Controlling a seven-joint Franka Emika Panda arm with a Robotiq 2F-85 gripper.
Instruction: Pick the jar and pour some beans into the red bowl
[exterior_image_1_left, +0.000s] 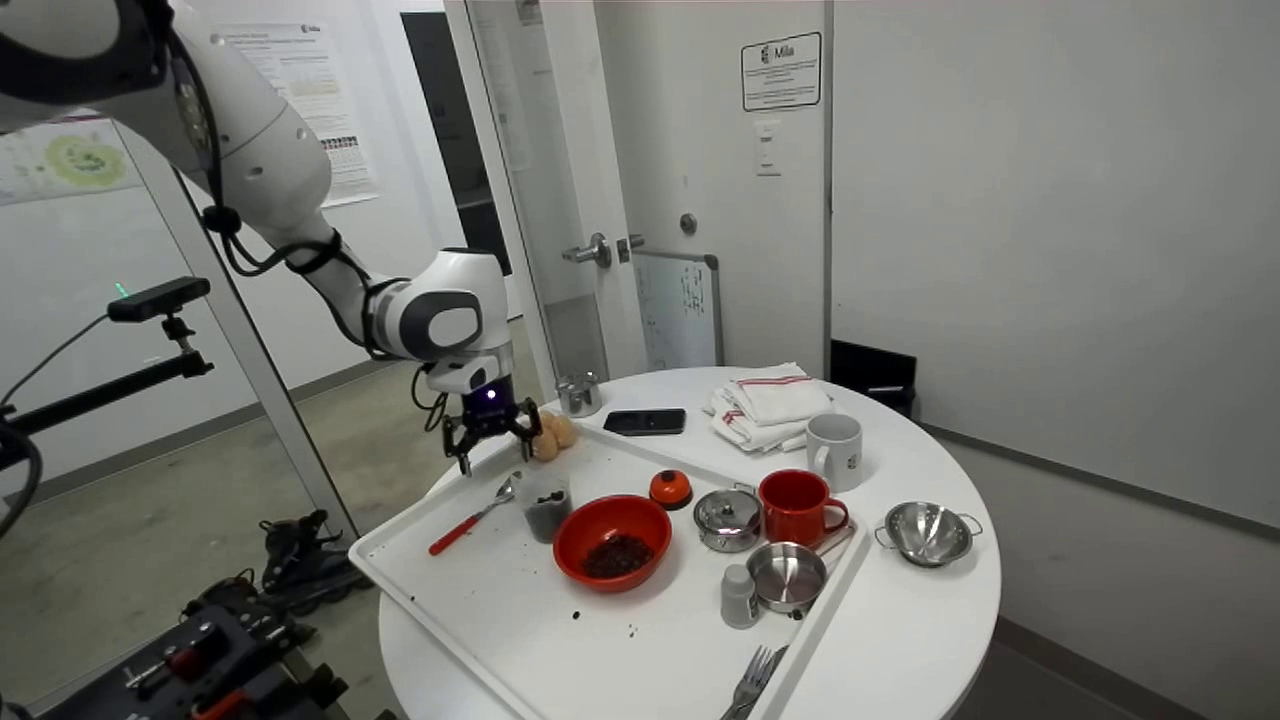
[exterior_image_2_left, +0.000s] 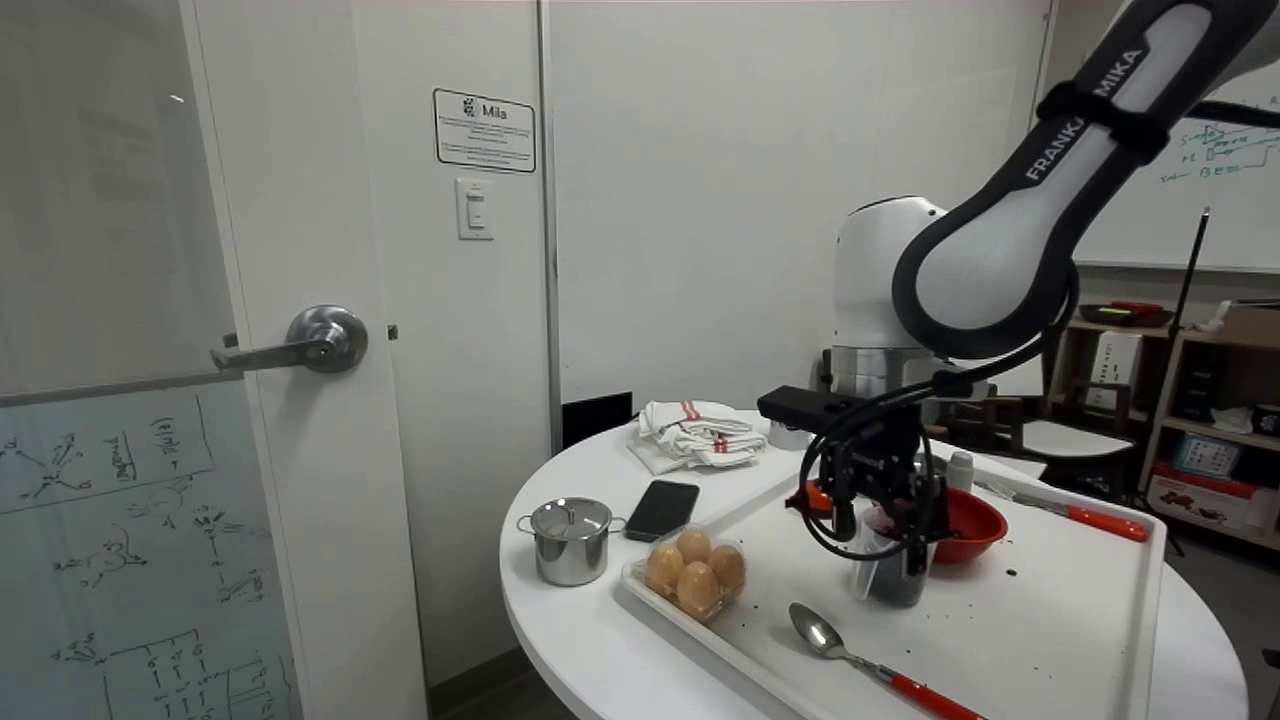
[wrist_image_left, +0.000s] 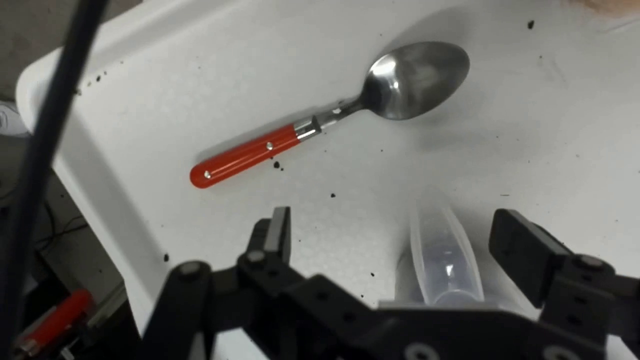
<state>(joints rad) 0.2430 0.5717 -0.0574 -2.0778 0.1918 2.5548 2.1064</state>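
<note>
Wrist view, with twelve at its top edge: the fingers (wrist_image_left: 525, 250) stand well apart above a white tray (wrist_image_left: 105, 195), whose corner sits at ten o'clock; a red-handled spoon (wrist_image_left: 417, 82) lies toward twelve among dark specks (wrist_image_left: 276, 164), and the translucent jar (wrist_image_left: 447, 265) shows at four, partly hidden. In an exterior view, that tray rests on a round white tabletop (exterior_image_1_left: 900, 640); the jar stands just beside the red bowl (exterior_image_1_left: 610, 515), at its ten o'clock, dark beans (exterior_image_1_left: 617, 557) lie in the bowl, and a red mug (exterior_image_1_left: 793, 510) sits at the bowl's three. From that view's centre, a glass door (exterior_image_1_left: 595, 180) is at eleven and grey floor (exterior_image_1_left: 100, 560) at eight. In an exterior view, the arm (exterior_image_2_left: 985, 280) partly covers the jar; eggs (exterior_image_2_left: 697, 588) lie at its nine o'clock on the tray; beyond the tabletop, a door handle (exterior_image_2_left: 328, 340) shows at nine from the centre and shelves (exterior_image_2_left: 1215, 430) at three.
</note>
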